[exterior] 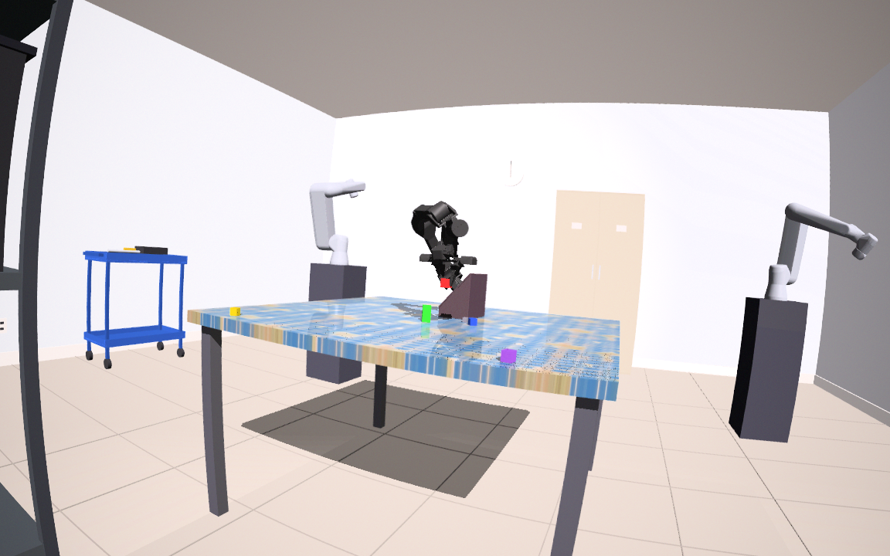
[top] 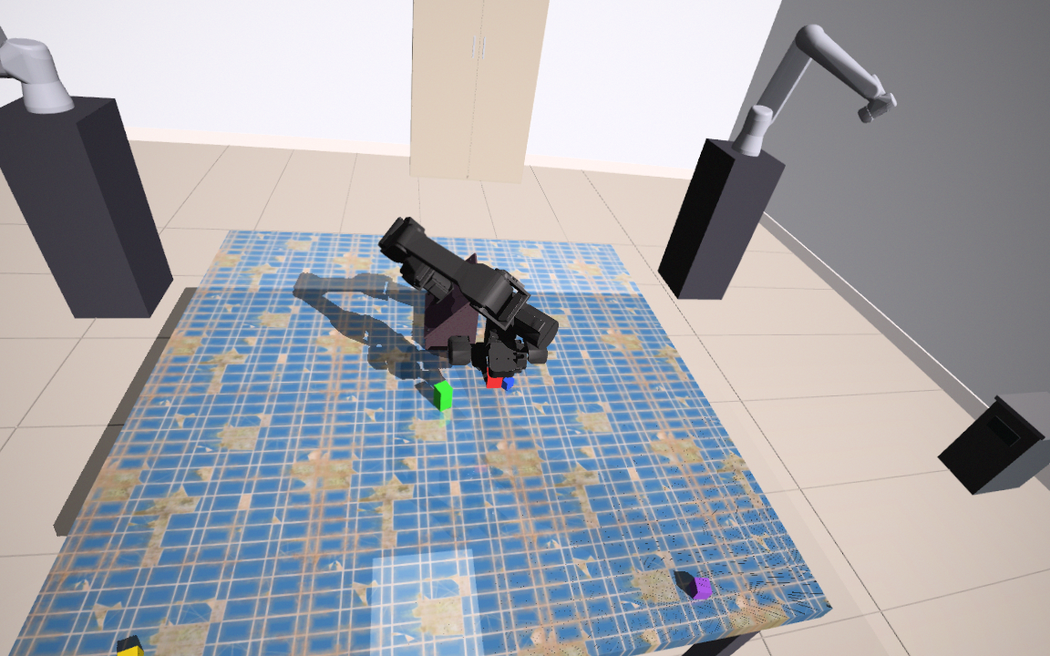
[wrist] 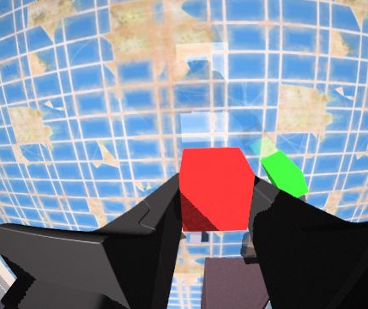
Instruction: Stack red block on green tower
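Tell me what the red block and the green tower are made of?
The red block, held in the gripper, looks like smooth matte plastic or painted wood: flat colour, sharp edges, no grain. The green tower looks the same, and casts a faint reflection on the glossy table. Can't tell for sure.
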`<state>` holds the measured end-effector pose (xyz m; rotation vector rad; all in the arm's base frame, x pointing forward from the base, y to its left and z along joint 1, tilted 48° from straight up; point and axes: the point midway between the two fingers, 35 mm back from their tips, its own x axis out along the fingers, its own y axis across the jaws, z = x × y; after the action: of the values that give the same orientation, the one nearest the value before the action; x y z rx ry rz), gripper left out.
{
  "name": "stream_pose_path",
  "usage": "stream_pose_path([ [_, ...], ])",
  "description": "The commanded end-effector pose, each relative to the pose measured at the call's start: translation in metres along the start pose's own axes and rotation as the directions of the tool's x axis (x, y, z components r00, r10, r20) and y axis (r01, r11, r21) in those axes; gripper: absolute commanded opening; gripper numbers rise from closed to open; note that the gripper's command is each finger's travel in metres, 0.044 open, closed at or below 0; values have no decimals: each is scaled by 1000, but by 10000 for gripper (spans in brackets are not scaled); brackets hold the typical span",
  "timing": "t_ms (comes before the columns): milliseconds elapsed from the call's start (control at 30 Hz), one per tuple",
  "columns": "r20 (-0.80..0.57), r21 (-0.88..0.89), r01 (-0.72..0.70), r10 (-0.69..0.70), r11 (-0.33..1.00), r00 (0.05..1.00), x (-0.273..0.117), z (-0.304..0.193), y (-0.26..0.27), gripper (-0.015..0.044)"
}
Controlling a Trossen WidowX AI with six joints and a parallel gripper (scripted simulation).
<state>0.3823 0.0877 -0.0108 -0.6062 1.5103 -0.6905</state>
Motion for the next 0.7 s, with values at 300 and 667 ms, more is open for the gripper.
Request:
stream_pose_path([
  [300, 2, -7, 7, -7, 1000, 1000, 2, -22, -42, 0],
  [667, 1, -7, 10, -10, 1000, 1000, 8, -46, -80, 0],
])
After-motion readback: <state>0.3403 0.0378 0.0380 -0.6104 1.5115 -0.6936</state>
